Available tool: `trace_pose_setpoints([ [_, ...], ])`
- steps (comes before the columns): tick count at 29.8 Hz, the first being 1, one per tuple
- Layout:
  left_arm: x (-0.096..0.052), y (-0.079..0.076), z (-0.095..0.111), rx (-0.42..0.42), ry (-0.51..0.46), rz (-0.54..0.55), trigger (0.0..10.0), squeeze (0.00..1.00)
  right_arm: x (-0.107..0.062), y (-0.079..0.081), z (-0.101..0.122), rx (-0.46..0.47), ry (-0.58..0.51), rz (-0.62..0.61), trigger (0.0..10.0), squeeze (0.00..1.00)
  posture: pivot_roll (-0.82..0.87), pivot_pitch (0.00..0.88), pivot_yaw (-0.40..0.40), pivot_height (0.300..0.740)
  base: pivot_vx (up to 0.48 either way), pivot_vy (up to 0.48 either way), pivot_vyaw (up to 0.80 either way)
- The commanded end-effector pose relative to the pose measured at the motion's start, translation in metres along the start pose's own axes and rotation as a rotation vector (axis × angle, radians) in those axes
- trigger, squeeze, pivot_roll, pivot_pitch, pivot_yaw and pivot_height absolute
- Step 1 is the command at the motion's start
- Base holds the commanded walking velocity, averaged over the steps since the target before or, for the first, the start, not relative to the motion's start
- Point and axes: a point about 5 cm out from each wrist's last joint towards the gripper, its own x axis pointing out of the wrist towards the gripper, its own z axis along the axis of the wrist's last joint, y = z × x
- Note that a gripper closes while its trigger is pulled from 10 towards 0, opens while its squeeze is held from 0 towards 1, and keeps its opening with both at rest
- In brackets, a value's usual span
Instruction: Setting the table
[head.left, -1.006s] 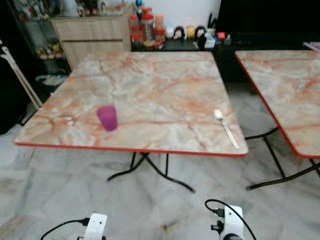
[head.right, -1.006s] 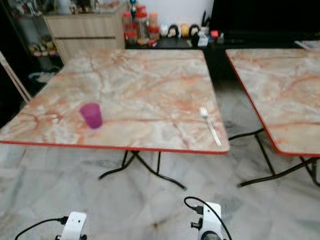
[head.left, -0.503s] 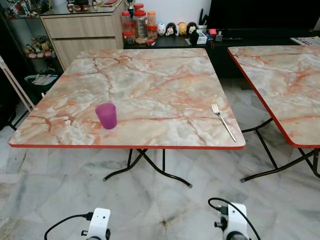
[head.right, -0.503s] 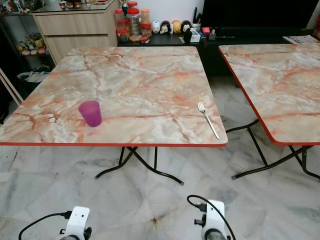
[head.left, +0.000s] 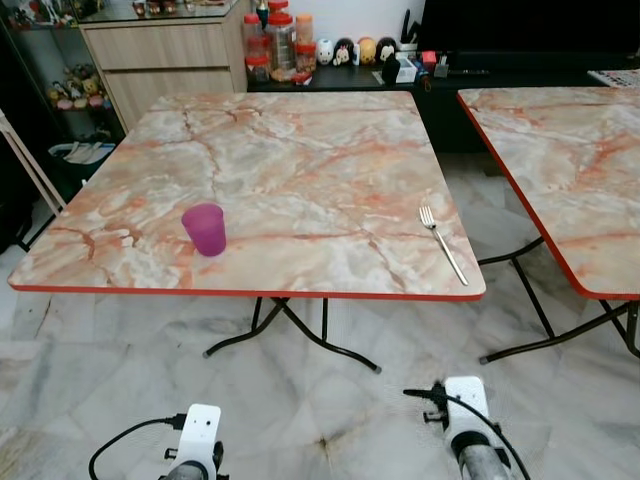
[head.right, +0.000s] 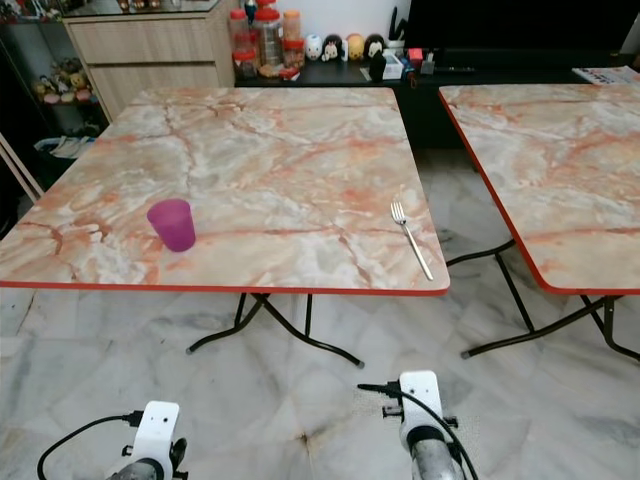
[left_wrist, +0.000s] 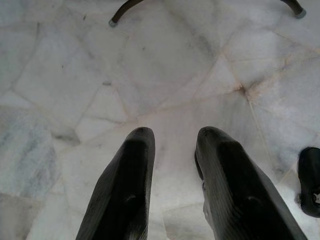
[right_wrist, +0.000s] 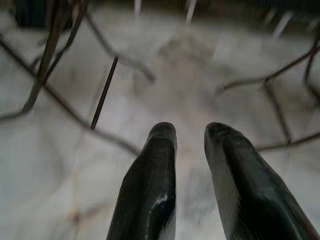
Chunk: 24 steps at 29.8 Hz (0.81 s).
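A purple plastic cup (head.left: 204, 229) stands upright near the front left of a marble-patterned folding table (head.left: 300, 160) with a red edge. A silver fork (head.left: 442, 243) lies near the table's front right corner, tines pointing away from me. Both arms hang low in front of the table, above the floor. My left gripper (left_wrist: 172, 137) is open with nothing between its fingers, pointing at the marble floor. My right gripper (right_wrist: 190, 131) is open too, empty, facing the table's black legs.
A second marble table (head.left: 570, 160) stands to the right, with a gap of floor between the two. Behind are a wooden cabinet (head.left: 160, 60), jars (head.left: 280, 40) and small figurines on a dark low unit. Black folding legs (head.left: 300, 335) cross under the near table.
The camera has shifted slightly, so the table sits a little further left in the picture. My right wrist has risen into view. The cup and fork have not moved.
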Motion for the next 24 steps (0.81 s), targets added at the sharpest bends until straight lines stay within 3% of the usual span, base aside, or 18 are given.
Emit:
trace_pose_setpoints([
  [1, -0.001, 0.002, -0.005, 0.014, 0.013, 0.005, 10.0, 0.0, 0.0, 0.002, 0.004, -0.013, -0.037, 0.006, 10.0, 0.0, -0.02, 0.0, 0.027, 0.74, 0.0, 0.0, 0.0],
  [3, -0.001, 0.003, -0.005, 0.013, 0.017, 0.01, 10.0, 0.0, 0.004, 0.002, 0.027, -0.027, -0.174, -0.005, 10.0, 0.0, -0.03, 0.0, 0.028, 0.74, 0.0, 0.0, 0.0],
  [10, 0.0, 0.005, -0.001, 0.005, 0.01, 0.016, 10.0, 0.0, 0.01, 0.008, 0.066, -0.032, -0.354, 0.008, 10.0, 0.0, -0.03, 0.0, 0.023, 0.74, 0.0, 0.0, 0.0],
  [17, 0.0, 0.003, -0.001, 0.003, 0.013, 0.015, 10.0, 0.0, 0.02, 0.006, 0.094, 0.013, -0.412, -0.035, 10.0, 0.0, -0.03, 0.0, 0.021, 0.74, 0.0, 0.0, 0.0],
  [24, 0.0, 0.001, -0.001, 0.0, 0.014, 0.014, 10.0, 0.0, 0.027, 0.005, 0.105, 0.089, -0.401, -0.062, 10.0, 0.0, -0.03, 0.0, 0.019, 0.74, 0.187, 0.0, -0.18],
])
